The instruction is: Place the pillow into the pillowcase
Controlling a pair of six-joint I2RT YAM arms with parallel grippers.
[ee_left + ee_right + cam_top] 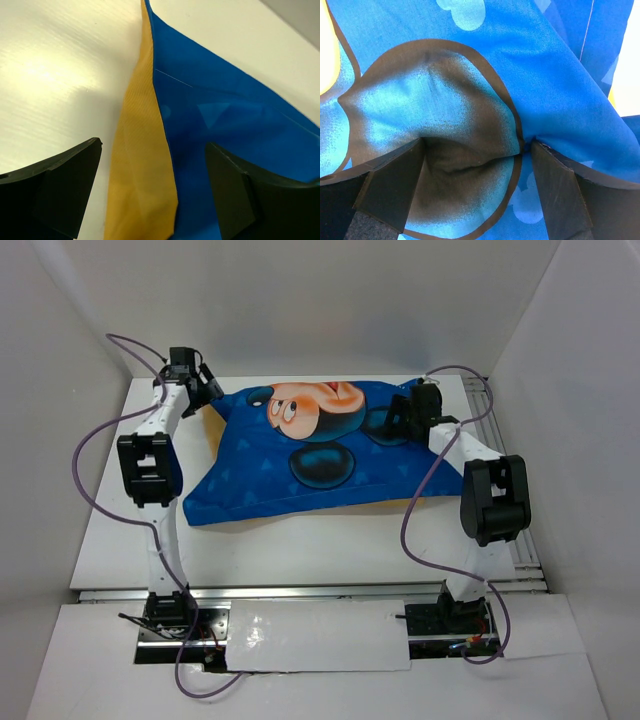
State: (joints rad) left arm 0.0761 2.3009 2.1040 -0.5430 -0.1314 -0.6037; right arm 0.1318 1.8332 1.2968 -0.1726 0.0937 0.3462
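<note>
Straddling pillowcase (300, 455) far-left corner seam, left gripper (154, 145) jaws apart | right gripper (479, 144) jaws apart on puckered blue face, right end | long axis left-right

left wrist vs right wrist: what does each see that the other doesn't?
Left wrist only: mustard face of the pillowcase beside the blue, bare table, left gripper open astride that seam. Right wrist only: black mouse-ear print, cloth puckered between the fingers of the open right gripper. Both: blue cloth, jaws wide apart.
</note>
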